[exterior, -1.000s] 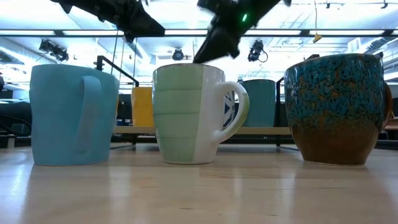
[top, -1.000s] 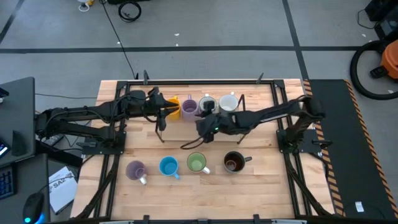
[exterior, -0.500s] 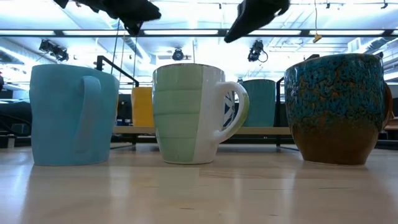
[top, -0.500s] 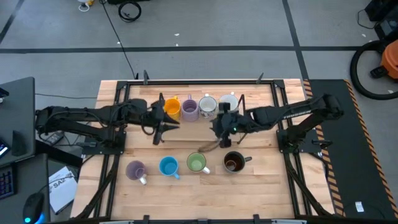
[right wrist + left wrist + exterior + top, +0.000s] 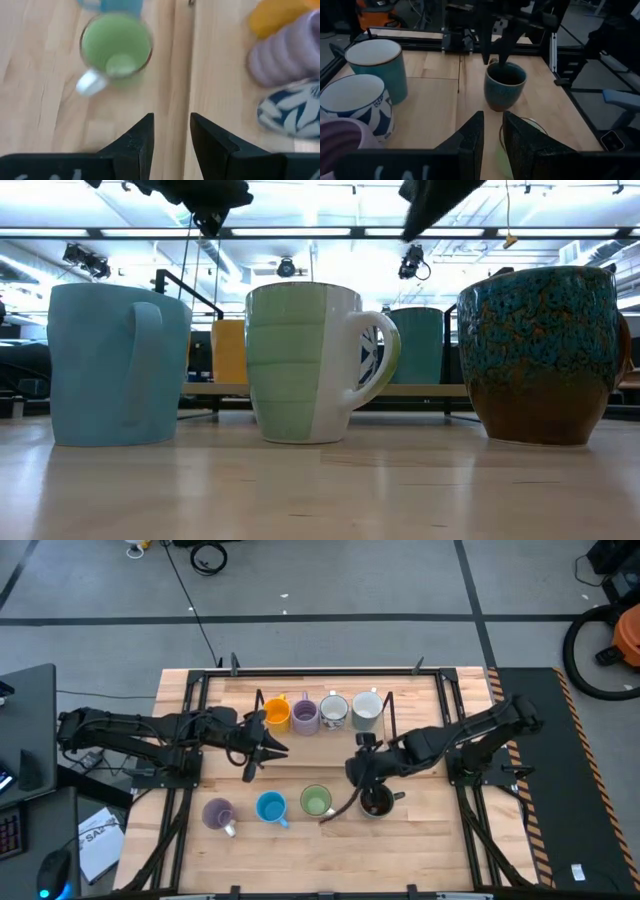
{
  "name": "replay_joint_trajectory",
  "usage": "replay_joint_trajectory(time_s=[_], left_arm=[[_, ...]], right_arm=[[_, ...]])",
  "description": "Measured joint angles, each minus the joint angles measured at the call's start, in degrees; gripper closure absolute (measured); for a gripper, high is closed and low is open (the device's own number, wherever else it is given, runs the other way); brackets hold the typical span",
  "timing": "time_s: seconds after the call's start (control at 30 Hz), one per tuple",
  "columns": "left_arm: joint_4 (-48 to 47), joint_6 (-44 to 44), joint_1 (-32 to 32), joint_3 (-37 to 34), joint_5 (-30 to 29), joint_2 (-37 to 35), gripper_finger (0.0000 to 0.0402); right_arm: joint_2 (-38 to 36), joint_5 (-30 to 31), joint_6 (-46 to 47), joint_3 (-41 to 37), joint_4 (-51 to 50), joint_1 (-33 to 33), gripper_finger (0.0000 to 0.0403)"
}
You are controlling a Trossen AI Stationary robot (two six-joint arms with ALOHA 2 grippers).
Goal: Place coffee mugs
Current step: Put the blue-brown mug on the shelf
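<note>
Four mugs sit in the black wire frame (image 5: 322, 697) at 12 o'clock: orange mug (image 5: 277, 713), purple mug (image 5: 305, 715), patterned mug (image 5: 333, 711), pale mug (image 5: 366, 707). Approx half done. Four left at 6 o'clock: lavender mug (image 5: 218, 813), blue mug (image 5: 270, 807), green mug (image 5: 316, 802), dark mug (image 5: 376, 802). Right gripper (image 5: 358, 772) over dark mug, fingers parted, empty. Left gripper (image 5: 258, 746) at 9 o'clock, fingers slightly apart, empty.

blue mug (image 5: 109, 4): cut by my right wrist view's edge | purple mug (image 5: 340, 142): blurred, cropped in my left wrist view
</note>
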Motion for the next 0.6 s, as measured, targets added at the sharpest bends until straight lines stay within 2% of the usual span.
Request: replay_joint_trajectory(time_s=[0.13, 0.37, 0.6], left_arm=[[0.13, -0.33, -0.02, 0.0, 0.03, 0.0, 0.0324], [-1.28, 0.29, 0.0, 0.0, 0.01, 0.0, 0.0324], [-1.57, 0.23, 0.07, 0.0, -1.13, 0.0, 0.0324]], right_arm=[[3.06, -3.35, -1.89, 5.35, -8.7, 1.62, 0.0268], [10.88, -4.4, -11.25, 12.55, -17.79, 4.17, 0.0239], [18.68, -3.38, -34.83, 19.92, -26.31, 6.9, 0.0236]])
